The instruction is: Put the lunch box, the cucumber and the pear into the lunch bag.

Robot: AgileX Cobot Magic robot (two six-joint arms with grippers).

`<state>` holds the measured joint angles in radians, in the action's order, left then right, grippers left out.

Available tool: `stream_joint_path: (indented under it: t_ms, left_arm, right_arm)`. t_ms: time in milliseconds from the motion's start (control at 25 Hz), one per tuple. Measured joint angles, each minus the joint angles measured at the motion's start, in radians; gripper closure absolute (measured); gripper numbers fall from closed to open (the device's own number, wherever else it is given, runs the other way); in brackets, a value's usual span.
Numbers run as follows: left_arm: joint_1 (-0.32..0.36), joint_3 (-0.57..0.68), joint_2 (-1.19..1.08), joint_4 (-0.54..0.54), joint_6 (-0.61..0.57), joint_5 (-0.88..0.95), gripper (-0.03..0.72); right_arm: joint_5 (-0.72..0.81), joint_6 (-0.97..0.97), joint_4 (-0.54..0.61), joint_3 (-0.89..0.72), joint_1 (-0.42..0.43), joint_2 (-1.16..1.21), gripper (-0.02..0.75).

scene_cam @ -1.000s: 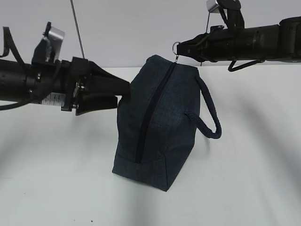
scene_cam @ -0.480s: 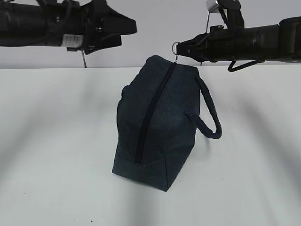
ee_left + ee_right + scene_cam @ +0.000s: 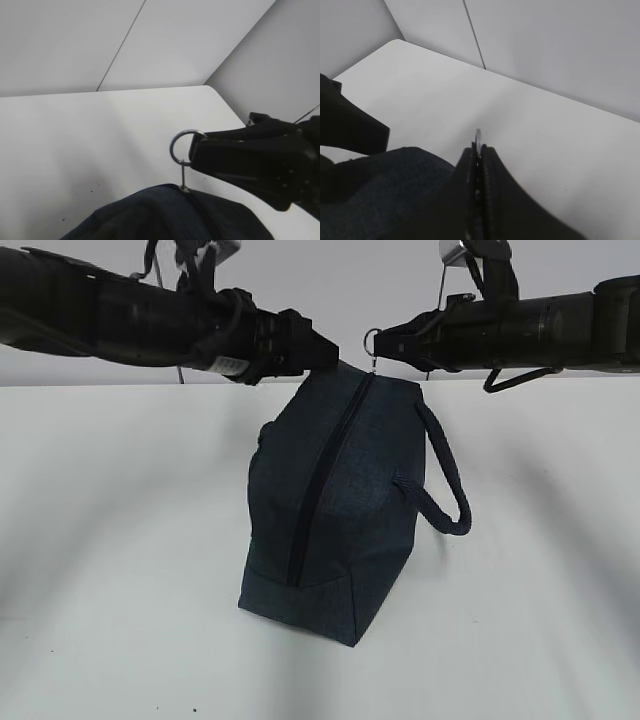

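Both arms up top: right gripper (image 3: 388, 343) pinched tight on the bag's (image 3: 340, 500) ring pull (image 3: 372, 340); left gripper (image 3: 322, 352) at bag's top, partly open.

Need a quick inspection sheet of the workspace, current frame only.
Surface: white table, a few dark specks.
Job's things: lunch bag upright, zipper shut, handle to its right; lunch box, cucumber, pear nothing seen.
Clutter: nothing seen.
Grippers: right gripper shut on the ring pull; left gripper at the bag's top corner, jaws partly open.
Cables: black loops on both arms.
Surroundings: plain pale wall panels.
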<state>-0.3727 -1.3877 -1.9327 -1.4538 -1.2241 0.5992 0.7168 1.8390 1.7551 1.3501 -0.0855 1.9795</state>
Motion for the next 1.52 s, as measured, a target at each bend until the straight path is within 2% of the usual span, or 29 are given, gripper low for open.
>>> stream_joint_path:
  t_ms: [80,160,240,320,800,1520]
  left_arm:
    - [-0.001,-0.002,-0.016,0.005,0.001,-0.005,0.351]
    - [-0.002,-0.005,-0.021,0.007,0.001,-0.005,0.459]
    - [-0.002,-0.005,-0.021,0.008,0.002,0.012,0.614]
    - [-0.003,-0.005,-0.021,0.012,0.002,0.027,0.659]
    - [-0.002,-0.005,-0.019,-0.03,0.001,0.181,0.67]
    - [0.0,0.004,0.064,0.039,0.001,0.213,0.671]
  right_arm:
    - [0.001,-0.002,0.0,0.0,0.0,0.0,0.732]
    - [0.003,-0.002,0.0,0.0,0.0,0.0,0.732]
    - [0.005,-0.002,0.0,0.0,0.0,0.0,0.732]
    - [0.005,-0.002,0.0,0.0,0.0,0.0,0.732]
    - [-0.084,-0.004,-0.023,0.0,0.0,0.001,0.732]
    - [-0.061,-0.016,0.021,0.008,0.0,0.124,0.732]
